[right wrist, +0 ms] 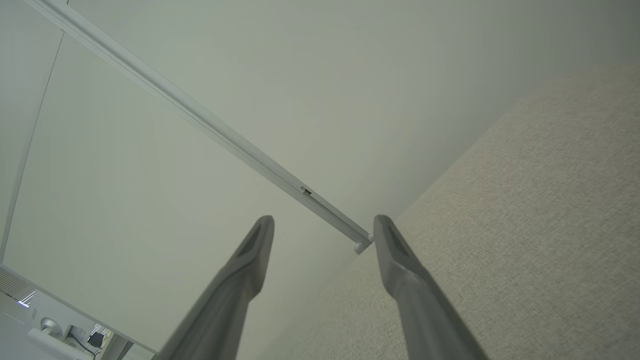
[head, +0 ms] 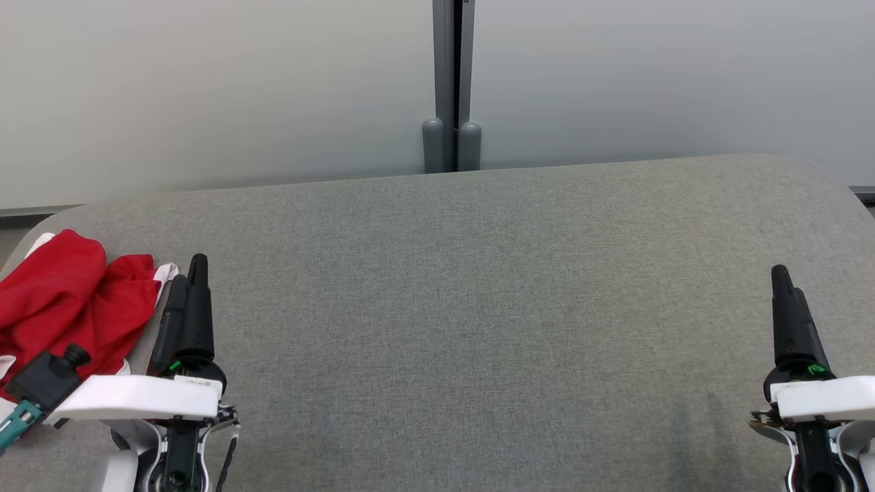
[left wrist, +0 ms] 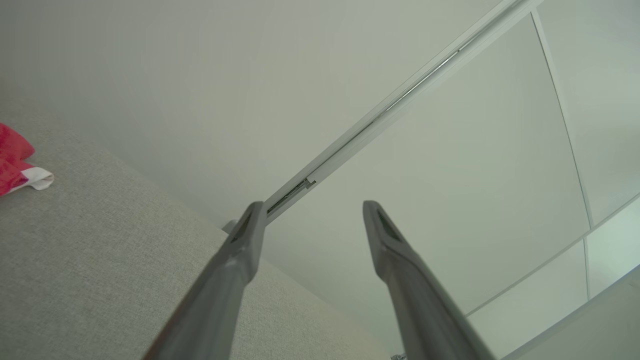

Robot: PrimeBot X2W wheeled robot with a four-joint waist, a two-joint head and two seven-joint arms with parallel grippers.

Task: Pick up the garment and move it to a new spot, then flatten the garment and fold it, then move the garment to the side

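Observation:
The garment (head: 65, 301) is red with white trim and lies crumpled at the far left of the grey table (head: 478, 307). A corner of the garment (left wrist: 17, 165) also shows at the left edge of the left wrist view. My left gripper (head: 188, 273) stands just right of the cloth, fingers pointing up the view, and the left gripper (left wrist: 310, 212) is open with nothing between its fingers. At the lower right of the head view my right gripper (head: 781, 275) hovers far from the cloth. In its own view the right gripper (right wrist: 324, 225) is open and empty.
Pale wall panels rise behind the table, joined by a grey vertical post (head: 451, 89) at the middle. The table's far edge curves down at both corners. A wide stretch of bare fabric surface lies between the two arms.

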